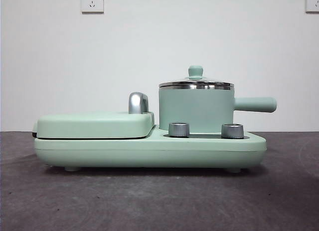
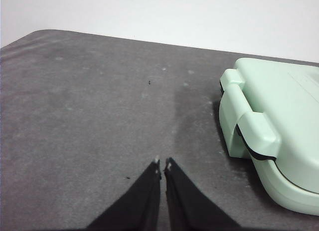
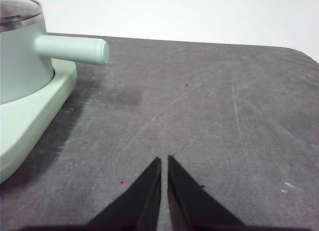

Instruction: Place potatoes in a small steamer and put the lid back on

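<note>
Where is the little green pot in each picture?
Front view: the small steamer stands right of centre on the mint base, lid on.
Left wrist view: not in it; only the griddle shows.
Right wrist view: the pot is at the upper left corner.
Shared landmark: the mint base.

The right gripper [image 3: 164,160] hangs over bare grey table [image 3: 209,106], its jaws closed tip to tip. Well apart, the small steamer [image 3: 22,56] sits on a mint-green base [image 3: 30,116], side handle [image 3: 75,48] pointing outward; its lid [image 3: 17,9], cut off at the edge, seems in place.
</note>
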Tool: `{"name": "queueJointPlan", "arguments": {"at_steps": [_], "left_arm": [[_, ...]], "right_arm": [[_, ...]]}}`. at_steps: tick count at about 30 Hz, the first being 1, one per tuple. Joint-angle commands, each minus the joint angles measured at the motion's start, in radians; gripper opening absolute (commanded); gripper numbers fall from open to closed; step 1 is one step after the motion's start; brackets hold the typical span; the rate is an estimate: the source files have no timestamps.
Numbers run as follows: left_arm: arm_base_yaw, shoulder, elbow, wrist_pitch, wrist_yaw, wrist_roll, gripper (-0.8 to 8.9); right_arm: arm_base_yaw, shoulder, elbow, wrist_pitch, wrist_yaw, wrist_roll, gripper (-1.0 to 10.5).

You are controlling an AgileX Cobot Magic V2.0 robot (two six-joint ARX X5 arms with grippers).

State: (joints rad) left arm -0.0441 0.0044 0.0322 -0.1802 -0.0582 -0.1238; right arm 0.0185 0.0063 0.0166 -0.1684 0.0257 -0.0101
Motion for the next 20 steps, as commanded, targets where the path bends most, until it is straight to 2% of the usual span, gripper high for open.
{"name": "queueJointPlan", "arguments": {"at_steps": [1,20], "left_arm": [[-0.001,-0.001,-0.019,-0.006,-0.006,0.0,0.19],[-0.001,-0.001,-0.019,-0.006,-0.006,0.0,0.19]], "right_arm": [[-0.002,-0.003,-0.005,-0.01,-0.011,0.01,0.2],[-0.002,-0.003,-0.005,0.012,-0.026,0.025,0.2]]}}
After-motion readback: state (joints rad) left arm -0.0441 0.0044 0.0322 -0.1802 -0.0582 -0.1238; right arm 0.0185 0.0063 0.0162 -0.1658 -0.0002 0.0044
